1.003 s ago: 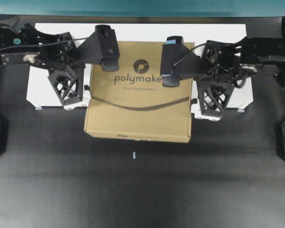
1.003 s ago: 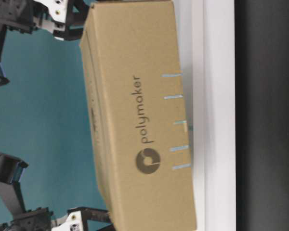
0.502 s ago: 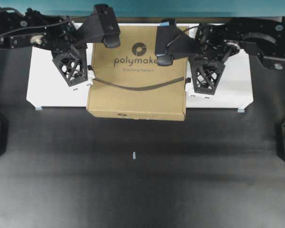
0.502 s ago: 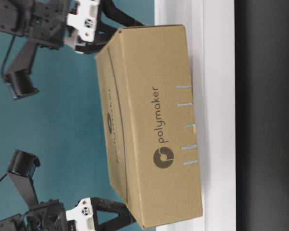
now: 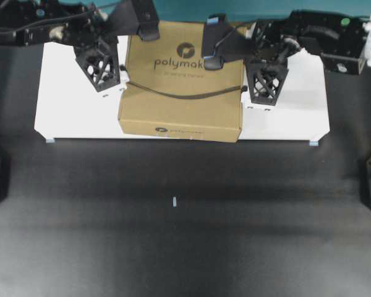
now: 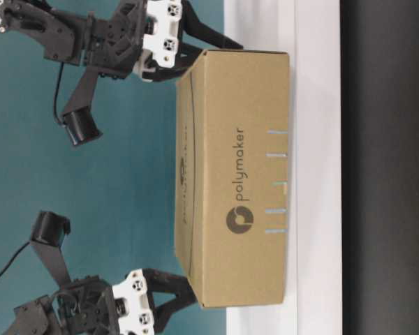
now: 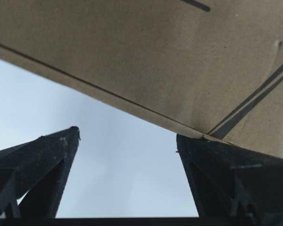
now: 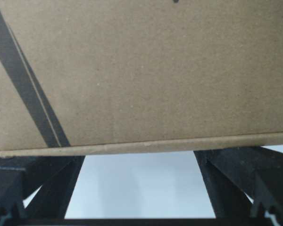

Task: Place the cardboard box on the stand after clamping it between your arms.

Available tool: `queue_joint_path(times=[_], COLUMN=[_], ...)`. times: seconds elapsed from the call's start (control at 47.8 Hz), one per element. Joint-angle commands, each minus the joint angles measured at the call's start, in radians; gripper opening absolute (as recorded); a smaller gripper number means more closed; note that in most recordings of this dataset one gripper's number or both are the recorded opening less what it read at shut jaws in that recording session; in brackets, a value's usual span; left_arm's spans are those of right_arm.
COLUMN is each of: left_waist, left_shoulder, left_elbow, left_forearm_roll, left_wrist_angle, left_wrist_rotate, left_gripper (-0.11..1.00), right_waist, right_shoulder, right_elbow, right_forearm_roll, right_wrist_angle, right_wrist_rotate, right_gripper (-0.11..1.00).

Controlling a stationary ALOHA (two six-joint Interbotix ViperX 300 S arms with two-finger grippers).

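The box [image 5: 182, 86] sits in the upper middle of the overhead view, over the stand [image 5: 68, 105], squeezed between the two grippers. Whether its base already rests on the white top or hangs just above it I cannot tell; in the table-level view its lower edge lies close along the stand [image 6: 314, 139].

The risk, as I judge it, is slip. Only side pressure holds the box, so if either arm eases off before the base is down, it could drop or skew. Its front edge lies close to the stand's front edge in the overhead view, so a release here may leave it near the lip. Uneven pushing could also turn it.

At upper left the left gripper [image 5: 99, 62] points down, one side against the box's left wall. Its fingers stand apart with nothing between them; one tip [image 7: 212, 155] touches the cardboard edge. At upper right the right gripper [image 5: 264, 79] mirrors it against the right wall, fingers [image 8: 236, 179] likewise spread, the box across both tips.
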Motion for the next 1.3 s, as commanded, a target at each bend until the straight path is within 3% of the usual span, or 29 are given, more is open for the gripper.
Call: queue_joint_path(times=[0.0,0.272,0.69,1.045,1.275], left_waist=[-0.040,-0.034,-0.031,-0.006,0.026], left_shoulder=[0.026,0.021,-0.051,-0.167,-0.288], left_elbow=[-0.067,-0.046,0.072,0.173,0.227], left_forearm_roll=[-0.014,-0.014,-0.014,-0.014,-0.014], left_wrist_angle=[-0.115,-0.106,-0.104,-0.103,-0.087], left_wrist_rotate=[-0.015,-0.025,-0.017,-0.006,0.049], left_gripper=[0.82,0.82,0.82,0.82,0.82], right_waist=[0.023,0.008,-0.032,-0.087,-0.087], right_shoulder=[0.025,0.028,-0.012,-0.153,-0.276], right_elbow=[-0.058,-0.038,0.041,0.161,0.250], right_forearm_roll=[0.023,0.023,0.021,0.021,0.028], right_wrist_angle=[-0.110,-0.104,-0.104,-0.110,-0.117], right_wrist_rotate=[0.009,-0.025,-0.034,-0.020,0.034], right_gripper=[0.83,0.83,0.83,0.83,0.83])
